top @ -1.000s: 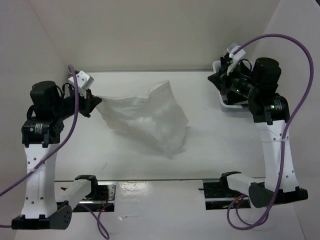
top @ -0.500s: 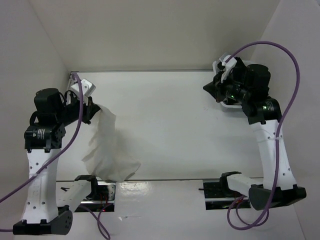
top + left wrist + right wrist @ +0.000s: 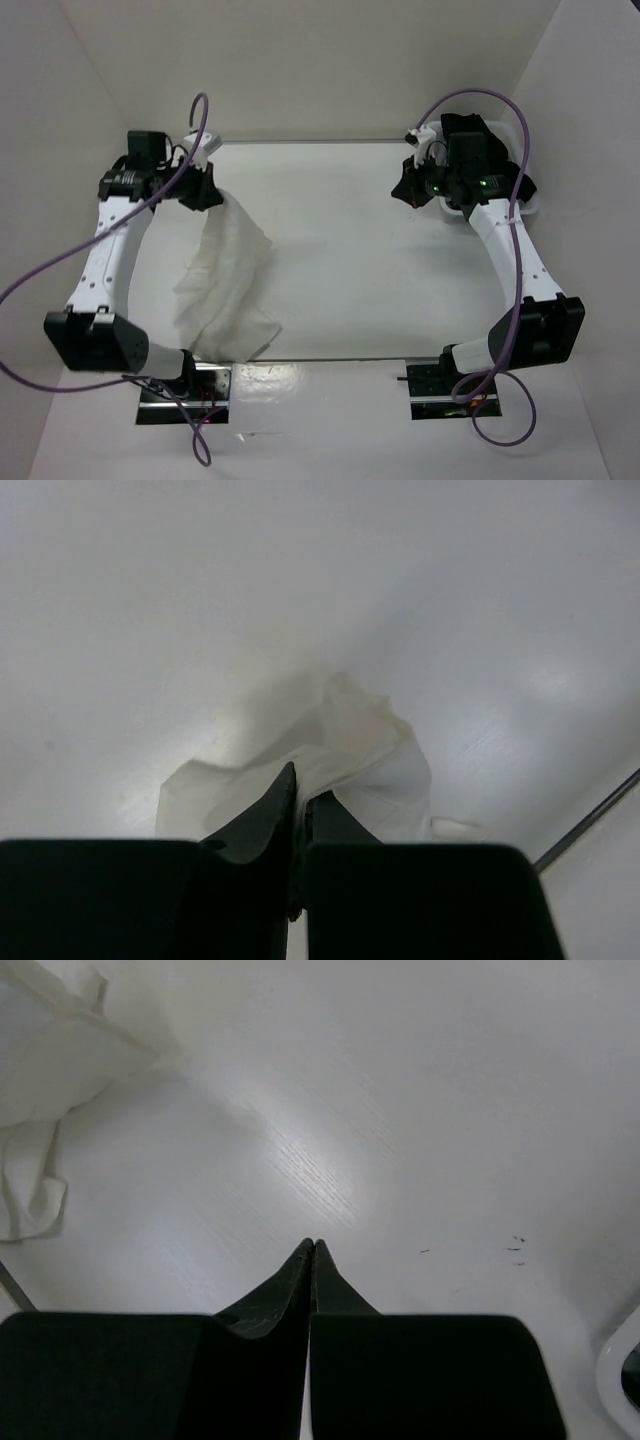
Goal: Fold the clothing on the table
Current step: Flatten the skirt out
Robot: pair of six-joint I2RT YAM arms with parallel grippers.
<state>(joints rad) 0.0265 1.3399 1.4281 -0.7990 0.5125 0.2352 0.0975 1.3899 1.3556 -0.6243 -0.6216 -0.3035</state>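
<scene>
Left fingers (image 3: 262,815) pinching skirt (image 3: 225,285) at table (image 3: 350,250) far-left, skirt draping to near edge, right fingers (image 3: 285,1280) closed empty, well apart

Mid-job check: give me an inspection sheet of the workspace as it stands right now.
Surface: flat white tabletop, a few dark specks.
Job's things: white pleated thin skirt, bunched, draped from the left gripper toward the near edge, not folded.
Clutter: white plastic basket at far right, behind the right arm.
Grippers: left gripper shut on the skirt; right gripper shut, empty, above bare table.
Cables: purple cables looping off both arms.
Surroundings: plain white walls; black cloth also seen in the basket.
</scene>
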